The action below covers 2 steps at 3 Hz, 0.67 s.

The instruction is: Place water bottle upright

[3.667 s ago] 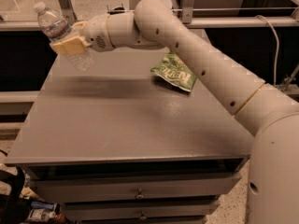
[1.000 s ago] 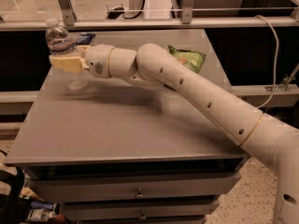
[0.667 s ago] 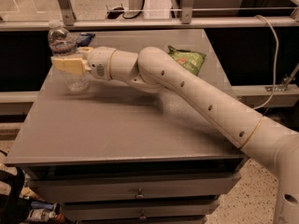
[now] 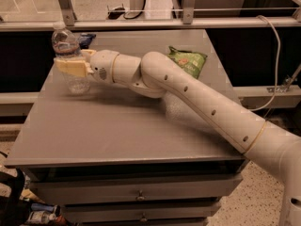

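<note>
The water bottle, clear ribbed plastic with a white cap, stands upright at the far left of the grey table, its base on or just above the top. My gripper reaches in from the right and its tan fingers are closed around the bottle's middle, below the label band. The white arm stretches across the table from the lower right.
A green snack bag lies at the table's far right. A dark blue object lies at the far left edge behind the bottle. A metal railing runs behind the table. Drawers sit below the front edge.
The bottle, held tilted high above the table 3.7 s ago, has come down to the far left of the table and stands upright. In the last second it has barely moved.
</note>
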### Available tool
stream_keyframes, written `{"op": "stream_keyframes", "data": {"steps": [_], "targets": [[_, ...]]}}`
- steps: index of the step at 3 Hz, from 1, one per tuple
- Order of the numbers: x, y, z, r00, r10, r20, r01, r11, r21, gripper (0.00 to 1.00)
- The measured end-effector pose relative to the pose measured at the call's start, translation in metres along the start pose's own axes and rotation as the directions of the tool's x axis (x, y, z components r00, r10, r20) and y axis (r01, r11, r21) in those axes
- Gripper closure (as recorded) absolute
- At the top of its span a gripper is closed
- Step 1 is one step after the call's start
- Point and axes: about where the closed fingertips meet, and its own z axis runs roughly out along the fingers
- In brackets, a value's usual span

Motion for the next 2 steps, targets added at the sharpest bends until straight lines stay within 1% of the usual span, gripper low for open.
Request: {"op": "stream_keyframes", "data": {"steps": [1,2], "targets": [[0.0037,0.0,-0.0039,1.0,0.01,-0.004,-0.01,0.9998,0.019,1.0],[0.0016,0.0004,-0.0037,1.0,0.01,-0.004,-0.01,0.9998,0.019,0.98]]}}
